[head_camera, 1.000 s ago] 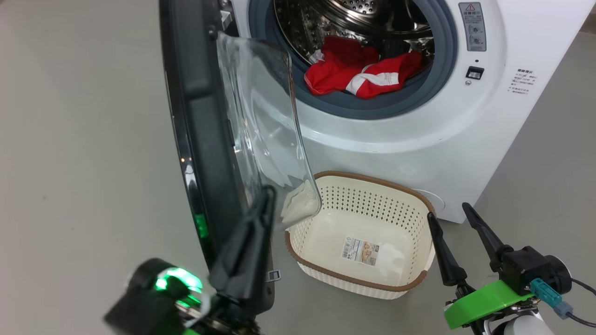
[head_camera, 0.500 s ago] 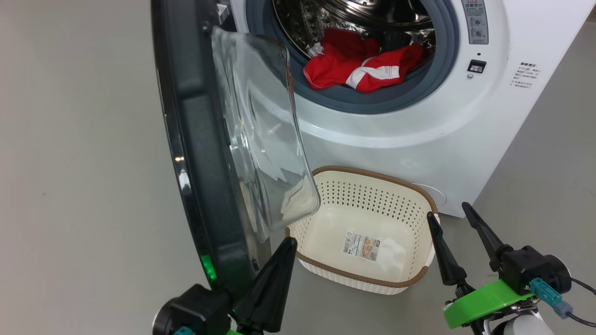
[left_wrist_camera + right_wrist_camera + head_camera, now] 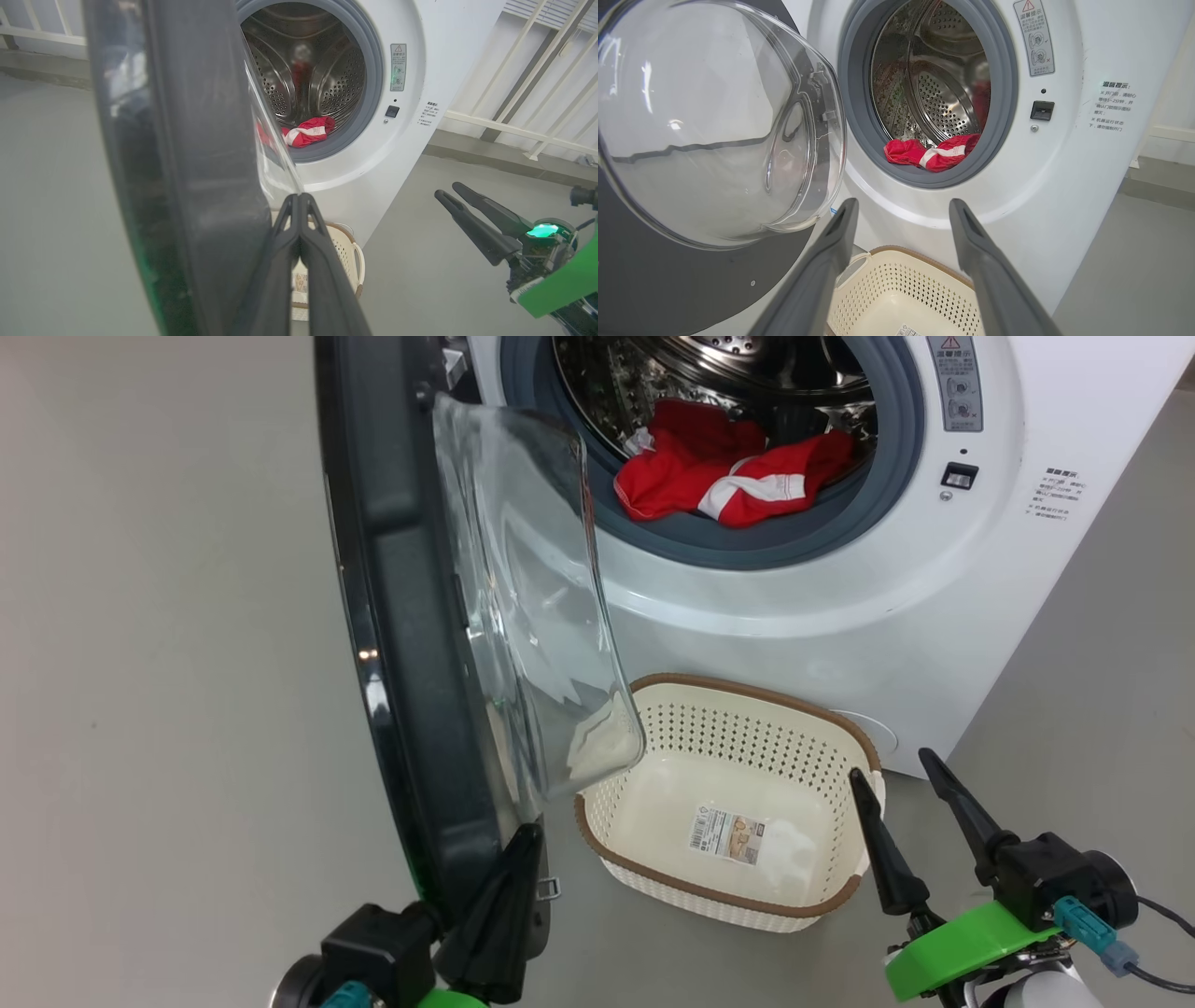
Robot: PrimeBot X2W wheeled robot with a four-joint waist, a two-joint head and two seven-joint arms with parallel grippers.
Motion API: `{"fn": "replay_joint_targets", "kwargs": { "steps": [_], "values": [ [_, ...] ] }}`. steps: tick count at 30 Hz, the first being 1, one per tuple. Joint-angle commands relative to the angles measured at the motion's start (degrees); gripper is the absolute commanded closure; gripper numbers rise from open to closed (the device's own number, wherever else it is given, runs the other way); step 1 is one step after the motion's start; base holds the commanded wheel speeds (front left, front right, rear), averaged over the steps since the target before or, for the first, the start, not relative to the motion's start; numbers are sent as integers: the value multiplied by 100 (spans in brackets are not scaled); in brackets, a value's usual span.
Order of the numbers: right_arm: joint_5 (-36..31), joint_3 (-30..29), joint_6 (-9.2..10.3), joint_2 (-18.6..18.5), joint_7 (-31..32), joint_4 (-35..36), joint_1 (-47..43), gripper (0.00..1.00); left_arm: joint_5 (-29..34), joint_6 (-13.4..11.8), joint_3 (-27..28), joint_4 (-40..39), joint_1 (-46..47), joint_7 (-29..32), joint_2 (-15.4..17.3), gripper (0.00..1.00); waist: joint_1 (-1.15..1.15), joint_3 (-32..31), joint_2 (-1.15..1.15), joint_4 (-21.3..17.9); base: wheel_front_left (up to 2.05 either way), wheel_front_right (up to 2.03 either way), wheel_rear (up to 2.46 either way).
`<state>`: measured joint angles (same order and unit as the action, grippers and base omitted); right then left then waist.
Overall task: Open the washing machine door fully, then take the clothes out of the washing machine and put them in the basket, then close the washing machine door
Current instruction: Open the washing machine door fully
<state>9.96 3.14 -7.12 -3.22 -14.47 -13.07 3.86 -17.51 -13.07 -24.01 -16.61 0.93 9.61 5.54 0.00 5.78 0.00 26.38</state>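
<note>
Grey floor (image 3: pixel 168 663) is spread smooth beneath the whole scene. Nearest, at the lower left of the head view, the left gripper (image 3: pixel 528 840) is seen clenched, its two dark fingers pressed together with nothing between them. Its tips are placed just beside the lower edge of the washing machine door (image 3: pixel 401 616); whether contact is made cannot be told. At the lower right, the right gripper (image 3: pixel 889 765) is held released, its fingers spread wide and empty, pointed up past the near right corner of the basket (image 3: pixel 747 737). That basket is set upright on the floor just in front of the washing machine (image 3: pixel 840 616), and a label (image 3: pixel 726 833) is seen on its bottom. The door is swung out from the left side of the opening and is viewed almost edge-on, its glass bowl (image 3: pixel 532 597) bulged toward the basket side. Farther back, the open mouth is ringed by a grey gasket (image 3: pixel 747 537). The clothes (image 3: pixel 728 485) are heaped low at the front of the steel drum (image 3: pixel 747 364), partly laid on the gasket's lower lip. To the right of the mouth, a grey warning sticker (image 3: pixel 954 383) and a small dark latch socket (image 3: pixel 959 476) are fixed. Farthest off, a white railing (image 3: pixel 514 130) is made out in the left wrist view.
</note>
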Motion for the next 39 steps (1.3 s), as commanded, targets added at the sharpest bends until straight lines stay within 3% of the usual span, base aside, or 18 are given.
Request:
{"fn": "replay_joint_targets", "kwargs": {
  "steps": [1, 14, 25, 39],
  "values": [
    [-90, 192, -36, -12, -52, 109, 108, 0, 67, -60, 242, -132, -21, 39, 63, 100, 0, 1, 0, 13, 0, 0, 0],
    [-242, 250, -36, -49, -52, -70, 245, 0, 203, -487, 688, -188, -181, 107, 266, 100, 0, 82, 0, 211, 0, 0, 0],
    [-252, 289, -36, -114, -52, -152, 242, 0, 287, -928, 1495, -303, -462, 105, 651, 100, 0, 102, 0, 313, 0, 0, 0],
    [-290, 297, -36, -213, -52, -198, 226, 0, -161, -942, 2170, 579, -223, -409, 692, 100, 0, 66, 0, 364, 0, 0, 0]
  ]
}}
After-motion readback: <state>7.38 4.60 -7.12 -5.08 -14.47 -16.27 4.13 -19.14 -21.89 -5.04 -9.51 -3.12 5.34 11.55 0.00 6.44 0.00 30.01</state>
